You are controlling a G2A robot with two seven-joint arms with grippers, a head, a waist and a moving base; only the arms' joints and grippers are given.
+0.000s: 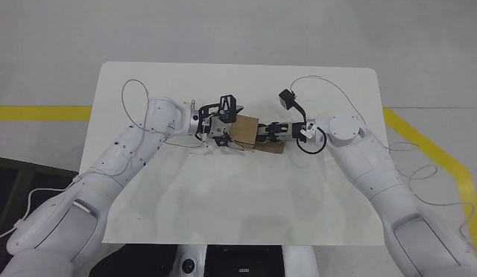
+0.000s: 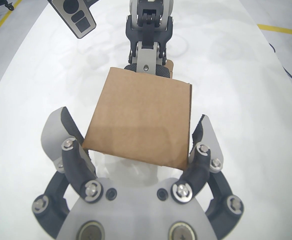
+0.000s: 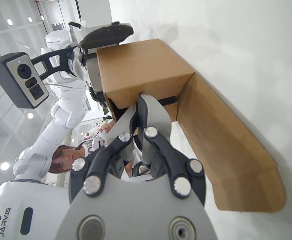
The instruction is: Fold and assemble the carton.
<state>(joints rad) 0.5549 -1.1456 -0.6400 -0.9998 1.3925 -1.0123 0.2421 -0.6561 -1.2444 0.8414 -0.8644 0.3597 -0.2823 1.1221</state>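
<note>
A brown cardboard carton lies at the middle of the white table, held between both arms. My left gripper straddles one end of the carton, with a finger pressed against each side edge. At the opposite, open end my right gripper is pinched shut on the edge of a carton wall. In the left wrist view the right gripper sits over the far edge. A long flap with a rounded tuck tab hangs open beside the right gripper.
The carton rests on the table surface near its centre. Thin cables loop off both arms above the table at the back left and back right. Bare tabletop lies in front of and behind the carton.
</note>
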